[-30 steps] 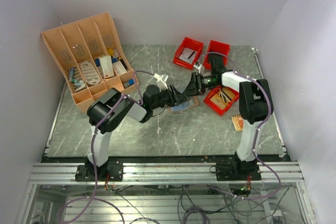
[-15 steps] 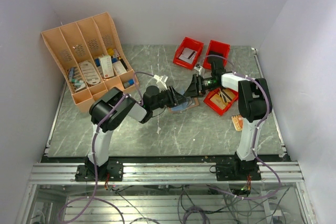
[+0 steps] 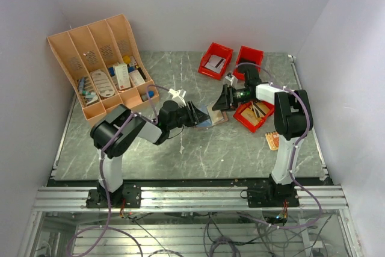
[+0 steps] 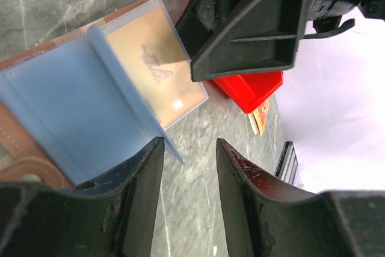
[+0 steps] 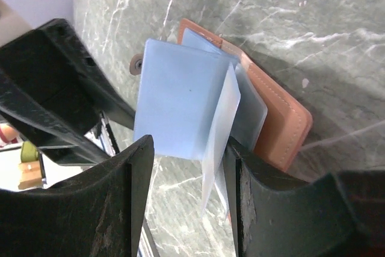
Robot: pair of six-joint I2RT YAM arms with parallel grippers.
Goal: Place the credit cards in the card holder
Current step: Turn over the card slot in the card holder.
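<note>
Your right claw (image 5: 187,145), apart astride a holder (image 5: 283,130) leaf (image 5: 221,112), should pinch gently; hold your left claw (image 4: 189,144), also apart, clear.

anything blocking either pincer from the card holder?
Nothing visible. The card holder lies open on the table, with the left pincer right at its blue sleeves and the right pincer at the opposite side. Both pincers are open, and no other object sits between them and the holder.
</note>
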